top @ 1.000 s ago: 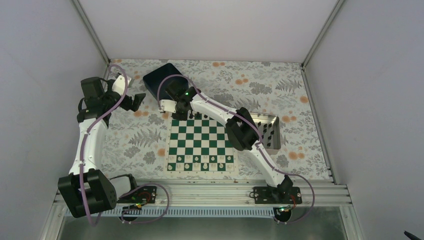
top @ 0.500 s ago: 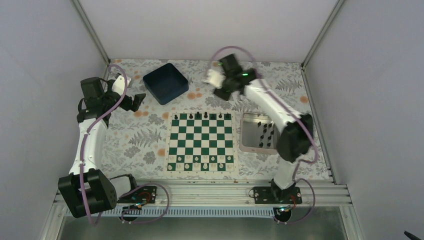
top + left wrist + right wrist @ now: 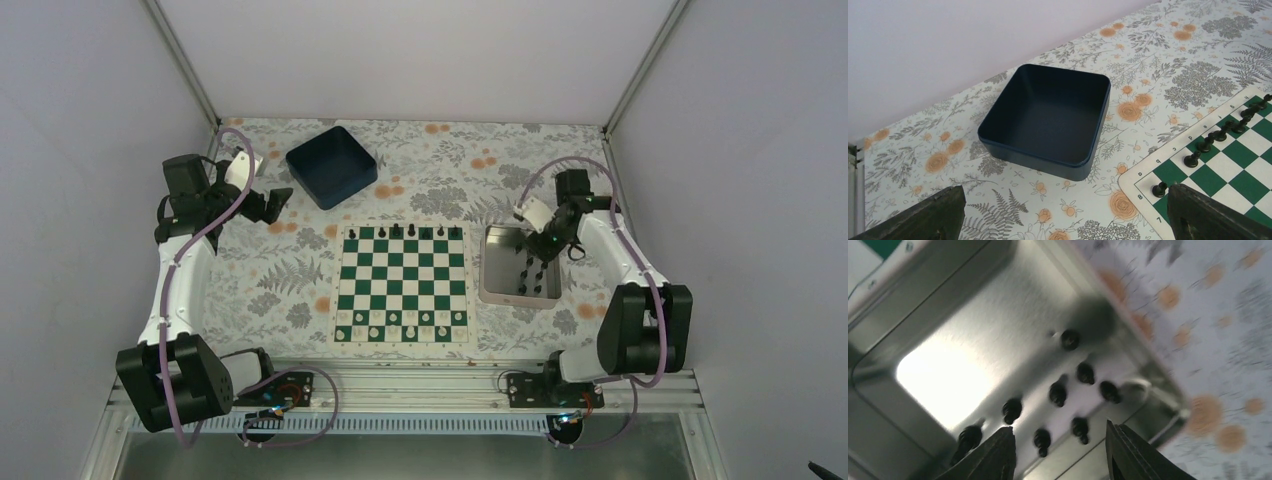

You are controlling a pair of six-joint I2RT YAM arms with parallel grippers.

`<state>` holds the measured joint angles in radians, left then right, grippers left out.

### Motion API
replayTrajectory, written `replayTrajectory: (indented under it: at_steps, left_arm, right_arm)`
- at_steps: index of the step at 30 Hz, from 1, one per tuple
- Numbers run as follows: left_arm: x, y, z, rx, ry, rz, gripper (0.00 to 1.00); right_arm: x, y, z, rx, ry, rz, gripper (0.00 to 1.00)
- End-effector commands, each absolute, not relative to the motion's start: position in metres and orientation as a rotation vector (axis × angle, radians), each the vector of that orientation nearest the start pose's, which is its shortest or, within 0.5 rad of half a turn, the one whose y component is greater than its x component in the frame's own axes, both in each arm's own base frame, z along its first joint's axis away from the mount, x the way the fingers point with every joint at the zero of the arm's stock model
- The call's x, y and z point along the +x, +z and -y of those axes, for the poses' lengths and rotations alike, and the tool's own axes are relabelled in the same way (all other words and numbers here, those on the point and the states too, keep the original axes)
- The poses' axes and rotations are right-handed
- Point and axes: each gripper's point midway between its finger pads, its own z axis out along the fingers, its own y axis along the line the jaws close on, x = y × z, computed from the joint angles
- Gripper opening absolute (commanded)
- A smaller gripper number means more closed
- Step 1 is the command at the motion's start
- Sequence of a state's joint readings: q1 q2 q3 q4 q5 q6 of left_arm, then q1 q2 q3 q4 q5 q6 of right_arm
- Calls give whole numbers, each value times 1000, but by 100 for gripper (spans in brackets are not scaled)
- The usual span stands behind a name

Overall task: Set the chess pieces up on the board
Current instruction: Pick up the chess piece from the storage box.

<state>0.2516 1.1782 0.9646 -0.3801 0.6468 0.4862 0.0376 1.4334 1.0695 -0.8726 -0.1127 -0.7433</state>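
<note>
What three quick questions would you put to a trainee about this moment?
1. True or false: the dark blue bin holds chess pieces.
2. The right arm's jaws hang above: A the board, B the silver tray, C the bin.
3. What colour are the pieces in that tray?
Key: 1 false; 2 B; 3 black.
</note>
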Motion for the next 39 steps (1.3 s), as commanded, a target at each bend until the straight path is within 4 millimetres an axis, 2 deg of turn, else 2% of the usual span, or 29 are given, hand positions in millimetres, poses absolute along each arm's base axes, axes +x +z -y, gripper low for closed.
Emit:
replayTrajectory:
  at_steps: [1,8,13,23,31,39]
  left_arm:
    - [361,251,16,602,-259,-1939,100]
    - [362,249,15,601,-264,-1948,100]
    - [361,249,15,602,-258,-1946,100]
    - [361,248,15,603,-259,-1947,100]
    - [362,245,16,611,-272,-1953,100]
    - [361,243,17,620,-281,-1953,100]
  right_arm:
    - [292,97,-39,-1132,115,-2575,47]
    - [262,75,-47,-1144,232,-2630,43]
    - [258,63,-48,-1149,253,-2643,41]
    - [274,48,-45,-1127,226,-2662,35]
    - [275,36,-43,-1129,228,-2696,34]
    - [277,32,-39,-1130,201,-2718,25]
